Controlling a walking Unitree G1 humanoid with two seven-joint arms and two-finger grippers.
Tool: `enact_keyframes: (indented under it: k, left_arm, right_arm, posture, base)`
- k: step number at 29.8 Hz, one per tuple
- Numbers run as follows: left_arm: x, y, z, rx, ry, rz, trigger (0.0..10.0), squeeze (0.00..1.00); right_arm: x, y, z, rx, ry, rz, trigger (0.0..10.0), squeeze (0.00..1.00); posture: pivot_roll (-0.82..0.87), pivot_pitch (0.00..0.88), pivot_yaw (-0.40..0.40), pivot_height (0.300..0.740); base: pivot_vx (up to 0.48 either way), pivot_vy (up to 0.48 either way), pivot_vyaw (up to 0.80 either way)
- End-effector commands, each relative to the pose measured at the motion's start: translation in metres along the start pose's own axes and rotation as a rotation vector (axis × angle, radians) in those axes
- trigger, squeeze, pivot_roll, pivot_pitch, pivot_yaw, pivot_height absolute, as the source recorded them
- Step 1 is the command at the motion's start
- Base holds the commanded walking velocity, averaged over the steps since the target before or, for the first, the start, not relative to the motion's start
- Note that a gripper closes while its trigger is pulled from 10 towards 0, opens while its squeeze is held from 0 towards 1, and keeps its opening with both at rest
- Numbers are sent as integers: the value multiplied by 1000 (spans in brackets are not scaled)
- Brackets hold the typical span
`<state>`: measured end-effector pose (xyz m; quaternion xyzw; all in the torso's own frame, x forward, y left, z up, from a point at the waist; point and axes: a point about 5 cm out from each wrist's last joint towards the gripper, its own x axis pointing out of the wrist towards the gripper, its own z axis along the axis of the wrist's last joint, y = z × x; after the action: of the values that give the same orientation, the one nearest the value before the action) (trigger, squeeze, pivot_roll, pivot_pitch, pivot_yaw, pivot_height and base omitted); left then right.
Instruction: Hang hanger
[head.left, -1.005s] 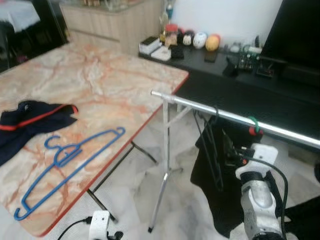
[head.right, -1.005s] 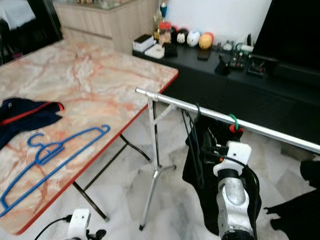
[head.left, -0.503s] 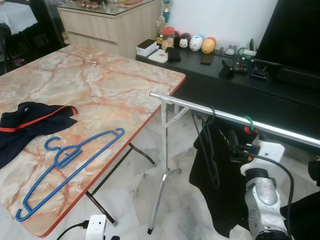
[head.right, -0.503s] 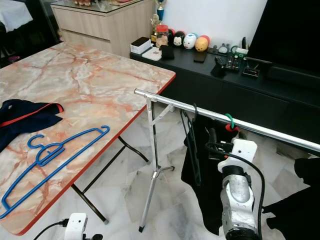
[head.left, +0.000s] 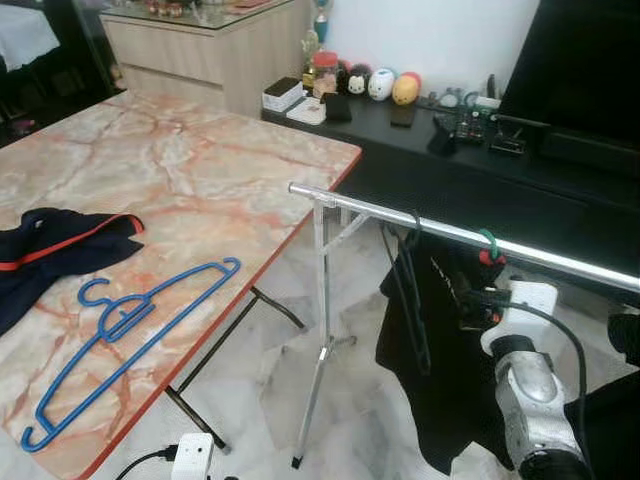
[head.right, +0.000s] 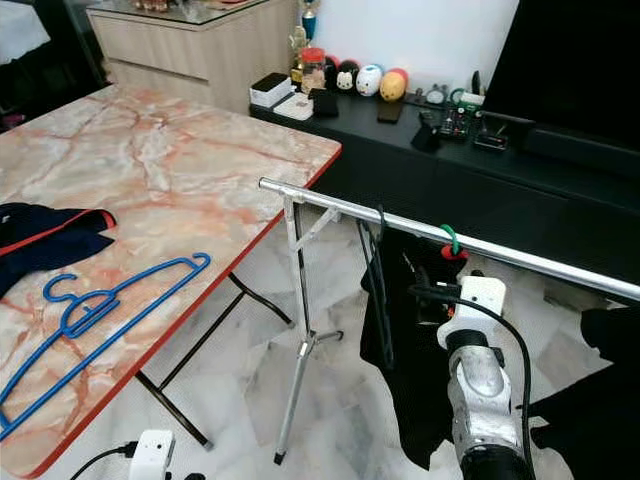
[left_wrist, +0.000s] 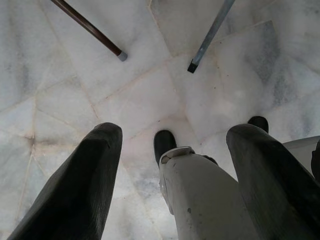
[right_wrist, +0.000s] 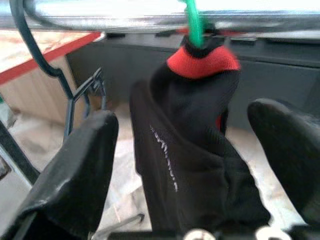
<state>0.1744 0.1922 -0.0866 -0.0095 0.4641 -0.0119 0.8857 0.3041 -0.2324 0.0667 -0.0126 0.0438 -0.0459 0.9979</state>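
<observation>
A blue hanger (head.left: 125, 318) lies flat on the marble table (head.left: 200, 170), beside a navy garment with red trim (head.left: 50, 245). To the right stands a silver rail (head.left: 450, 232). On it hang an empty black hanger (head.left: 410, 300) and a green hanger hook (right_wrist: 192, 20) carrying a black garment with a red collar (right_wrist: 195, 150). My right gripper (right_wrist: 190, 120) is raised just below the rail, open, with its fingers (right_wrist: 75, 175) on either side of that garment. My left gripper (left_wrist: 176, 129) hangs low over the floor, open and holding nothing.
The rail's stand leg (head.left: 318, 340) and the table's folding legs (head.left: 280, 305) stand on the white marble floor. Behind the rail runs a low black cabinet (head.left: 480, 170) with toys and a dark screen. A wooden cabinet (head.left: 200, 55) is at the back left.
The head view has shifted slightly. My right gripper stays by the hanging garment, and the blue hanger has not moved on the table.
</observation>
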Motion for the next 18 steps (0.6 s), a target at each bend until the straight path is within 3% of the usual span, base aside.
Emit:
enact_keyframes:
  k: [1, 13, 18]
  left_arm:
    - [-1, 1, -5, 19, 24, 4, 10000, 0]
    - [-1, 2, -5, 15, 24, 10, 10000, 0]
    - [-1, 3, -4, 11, 24, 14, 10000, 0]
  right_arm:
    - [6, -1, 4, -14, 11, 6, 10000, 0]
    - [21, 5, 8, -5, 55, 45, 10000, 0]
    - [22, 11, -3, -29, 144, 59, 10000, 0]
  posture:
    - [-7, 0, 15, 740]
    - [-1, 0, 15, 740]
    - [3, 0, 16, 740]
  base:
    - [0, 0, 0]
    - [0, 0, 0]
    - [0, 0, 0]
